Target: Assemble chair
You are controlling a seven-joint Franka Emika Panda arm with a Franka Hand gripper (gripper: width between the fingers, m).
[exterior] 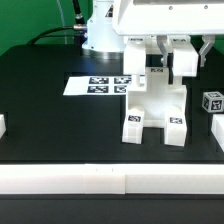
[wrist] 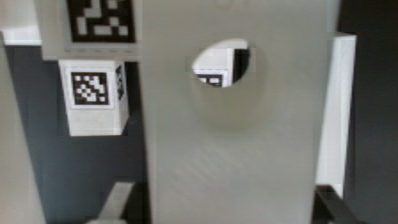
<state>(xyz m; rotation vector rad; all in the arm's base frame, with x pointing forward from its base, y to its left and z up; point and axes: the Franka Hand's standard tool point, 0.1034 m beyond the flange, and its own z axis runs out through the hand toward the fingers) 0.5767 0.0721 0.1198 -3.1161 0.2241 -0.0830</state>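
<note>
The chair point(exterior: 155, 105) stands upright near the middle of the black surface point(exterior: 50, 130). It rests on two tagged feet, one toward the exterior view's left and one toward its right. The pincer point(exterior: 184, 58) hangs over the chair's top on the exterior view's right, narrowed onto one post of the two-post chair back. The post's lower end meets the chair's upper part, but I cannot tell whether it is seated there. In the wrist view the post point(wrist: 240, 150) fills the centre as a flat white face with a round hole point(wrist: 222, 62), and a tagged white piece point(wrist: 96, 92) shows beside it. The marker board point(exterior: 98, 86) lies behind the chair toward the exterior view's left. A small tagged cube point(exterior: 212, 101) sits well apart toward its right. A white rail point(exterior: 110, 180) runs along the near edge.
</note>
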